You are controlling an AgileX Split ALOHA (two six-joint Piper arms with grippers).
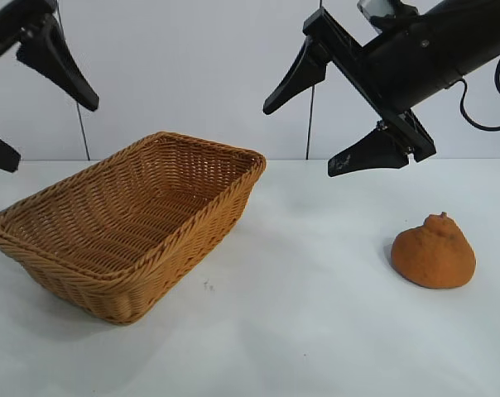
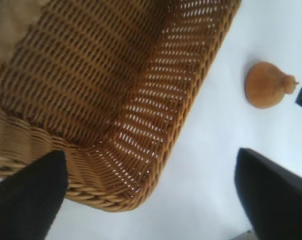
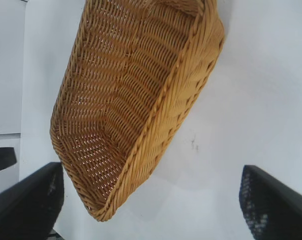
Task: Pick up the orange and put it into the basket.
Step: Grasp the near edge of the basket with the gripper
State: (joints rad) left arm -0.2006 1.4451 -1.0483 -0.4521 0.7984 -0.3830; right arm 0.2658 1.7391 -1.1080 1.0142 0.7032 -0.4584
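The dull-orange, knobby-topped orange (image 1: pixel 433 251) rests on the white table at the right; the left wrist view also catches the orange (image 2: pixel 266 85). At the left stands the tan wicker basket (image 1: pixel 84 281), with nothing inside; each wrist view takes in the basket (image 2: pixel 116 200) (image 3: pixel 141 165). My right gripper (image 1: pixel 304 141) hangs open, high above the table, up and to the left of the orange and apart from it. At the upper left edge my left gripper (image 1: pixel 47 132) is raised over the basket's far left end, open, with nothing between its fingers.
A white table (image 1: pixel 316 331) carries both things, and a pale wall stands behind it. A small dark speck (image 1: pixel 206 286) marks the tabletop just right of the basket. Between basket and orange lies bare tabletop.
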